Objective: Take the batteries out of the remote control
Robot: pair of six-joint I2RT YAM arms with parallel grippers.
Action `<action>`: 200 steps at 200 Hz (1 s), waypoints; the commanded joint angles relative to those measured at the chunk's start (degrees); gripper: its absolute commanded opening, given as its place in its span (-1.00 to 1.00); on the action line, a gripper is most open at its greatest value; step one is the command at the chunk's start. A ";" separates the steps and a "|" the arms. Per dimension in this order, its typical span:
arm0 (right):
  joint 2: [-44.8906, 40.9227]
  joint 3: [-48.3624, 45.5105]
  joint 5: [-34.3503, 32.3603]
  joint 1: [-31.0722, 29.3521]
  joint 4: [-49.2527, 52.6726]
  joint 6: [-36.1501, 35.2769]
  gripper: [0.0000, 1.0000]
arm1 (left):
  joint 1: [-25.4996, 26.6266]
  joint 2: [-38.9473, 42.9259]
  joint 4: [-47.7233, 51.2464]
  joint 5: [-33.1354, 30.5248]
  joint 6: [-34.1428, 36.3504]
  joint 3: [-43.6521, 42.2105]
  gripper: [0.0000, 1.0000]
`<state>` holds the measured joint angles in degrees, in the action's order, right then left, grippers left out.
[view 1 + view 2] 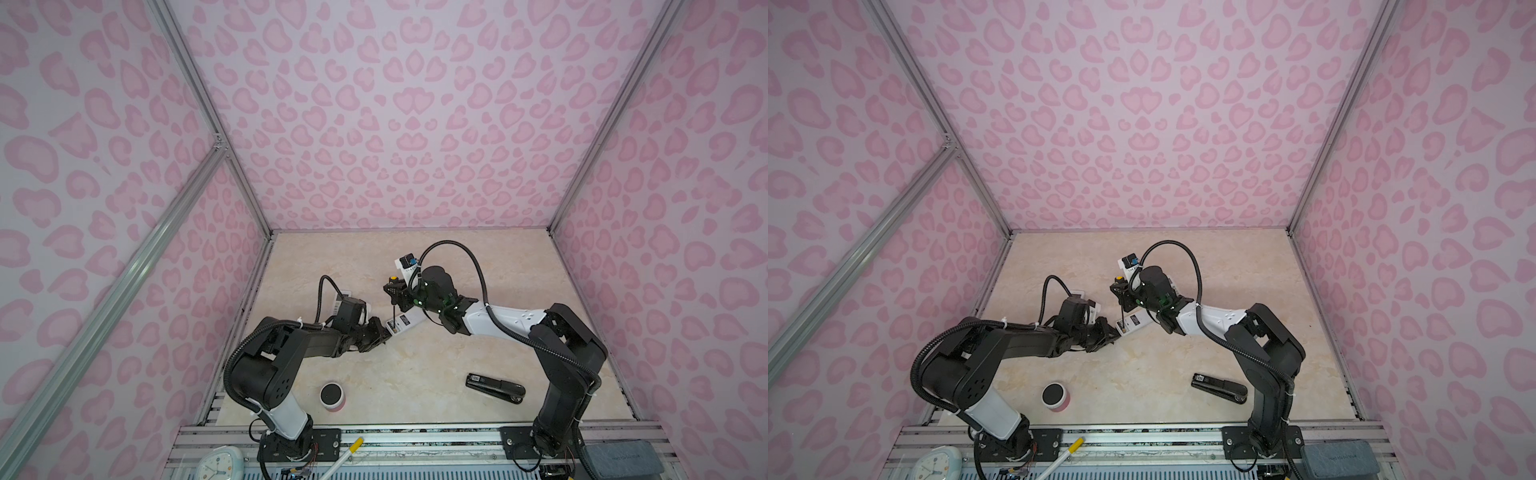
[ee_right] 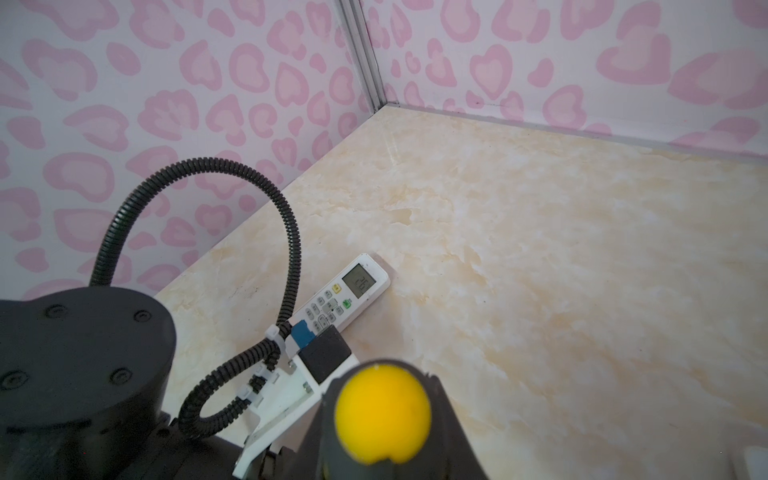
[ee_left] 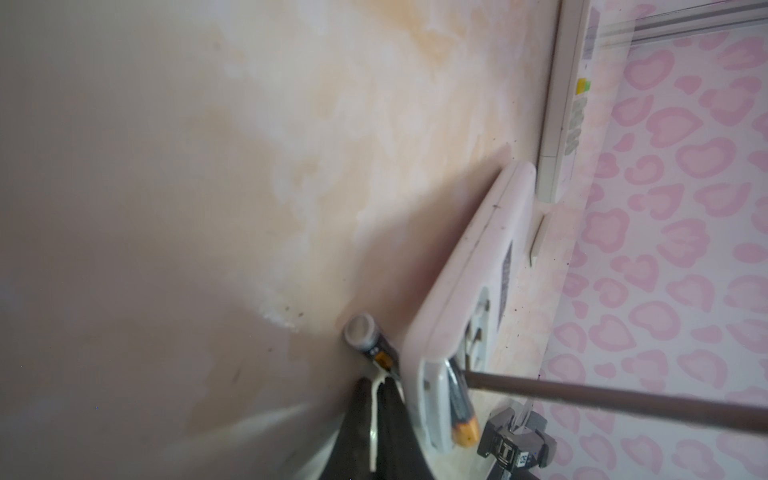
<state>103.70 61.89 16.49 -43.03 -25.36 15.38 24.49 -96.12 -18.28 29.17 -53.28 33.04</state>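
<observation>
Left claw [image 3: 377, 395] is pinched almost fully closed, with one battery [image 3: 369, 338] lying just past the fingertips, just off the remote control's [image 1: 406, 321] 8 o'clock end. Right claw [image 1: 395, 293] is clamped round the screwdriver [image 3: 623, 401], yellow cap up, its shaft slanting down into the remote's open battery bay. A second battery [image 3: 461, 415] sits in that bay, the shaft's tip right at it. That white remote lies back-up near the table's [image 1: 332, 257] middle. Toward 4 o'clock lies a black stapler [image 1: 494, 386]; toward 7 o'clock stands a pink-banded cylinder [image 1: 332, 397]. Another remote [image 2: 353, 293] lies face-up around 10 o'clock.
</observation>
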 commanded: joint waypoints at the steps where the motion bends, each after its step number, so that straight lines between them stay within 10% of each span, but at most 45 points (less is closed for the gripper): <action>1: -0.40 0.17 -0.20 -0.15 -0.71 -1.05 -1.00 | -0.06 -0.98 5.25 -3.69 1.43 0.13 -0.77; 100: 0.51 -7.92 4.64 7.17 -19.64 17.13 -1.00 | -0.31 -0.16 6.22 -3.77 2.32 0.31 -0.77; 200: 1.77 -4.69 1.18 6.64 -9.56 11.54 -1.00 | -0.08 2.52 8.59 -3.50 2.40 1.61 -0.76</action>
<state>104.90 56.36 19.03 -36.05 -37.12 28.99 24.29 -94.11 -13.74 27.07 -51.42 33.85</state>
